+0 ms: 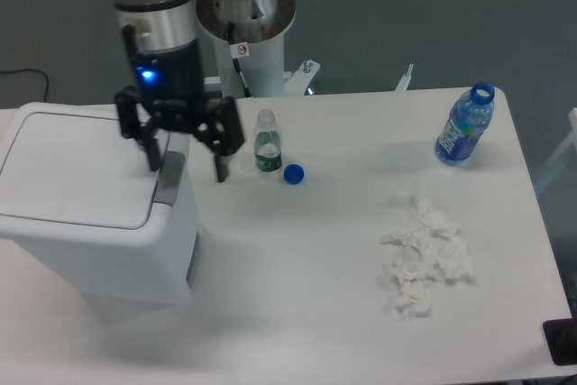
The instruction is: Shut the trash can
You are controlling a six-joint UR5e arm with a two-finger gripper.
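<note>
The gripper (pixel 187 158) hangs with its jaws spread wide and nothing between them, straddling the right edge of the bin (pixel 95 214), whose lid lies flat at the table's (pixel 315 268) left. Just right stand a small clear bottle (pixel 266 142) and a blue cap (pixel 293 173). Farther right lie crumpled tissues (pixel 425 259) and a capped blue bottle (pixel 465 125).

A white desk (pixel 315 277) holds a small clear bottle (pixel 266 142) standing upright without its cap, with a blue cap (pixel 293 173) lying just beside it. A blue capped water bottle (pixel 464 125) stands near the far right corner. Crumpled white tissues (pixel 425 257) lie well apart from both.
</note>
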